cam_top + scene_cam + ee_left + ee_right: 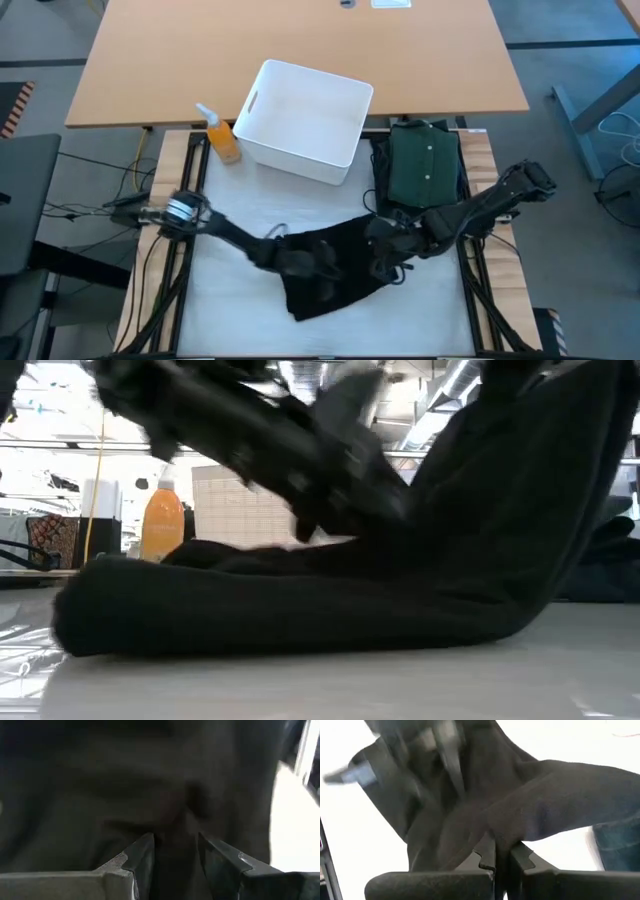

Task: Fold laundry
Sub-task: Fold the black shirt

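Black garment (325, 270) mid-fold: right gripper (501, 851) pinches its lifted edge, left gripper (175, 852) part-open against the cloth; next, carry edge across.

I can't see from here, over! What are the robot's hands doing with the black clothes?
Right end effector shut on black garment. Left end effector over the same garment, grip unclear. White bin behind, clear of work.
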`<state>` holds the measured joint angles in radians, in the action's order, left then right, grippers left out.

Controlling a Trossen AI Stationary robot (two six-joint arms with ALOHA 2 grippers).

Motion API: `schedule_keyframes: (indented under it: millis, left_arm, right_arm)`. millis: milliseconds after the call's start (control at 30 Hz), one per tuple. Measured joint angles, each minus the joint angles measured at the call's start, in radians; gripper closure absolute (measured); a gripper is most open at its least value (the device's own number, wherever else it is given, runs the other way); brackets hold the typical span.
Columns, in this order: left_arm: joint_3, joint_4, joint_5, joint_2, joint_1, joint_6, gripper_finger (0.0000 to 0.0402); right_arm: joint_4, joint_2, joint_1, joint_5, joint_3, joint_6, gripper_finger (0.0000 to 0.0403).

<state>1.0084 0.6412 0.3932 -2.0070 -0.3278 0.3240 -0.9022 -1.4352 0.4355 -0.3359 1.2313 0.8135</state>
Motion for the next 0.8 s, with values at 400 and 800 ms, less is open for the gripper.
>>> schedule_keyframes:
  millis: [400,800]
  left_arm:
    - [0.391,-0.374,-0.129,-0.241,0.110,0.011,0.0260]
    - [0.126,-0.862,0.149,0.338,-0.063,-0.029,0.0260]
  right_arm:
    - [-0.089,-0.134,0.001,0.050,0.231,-0.053,0.0373]
    - [-0.133,-0.154,0.015,0.037,0.237,-0.031,0.0370]
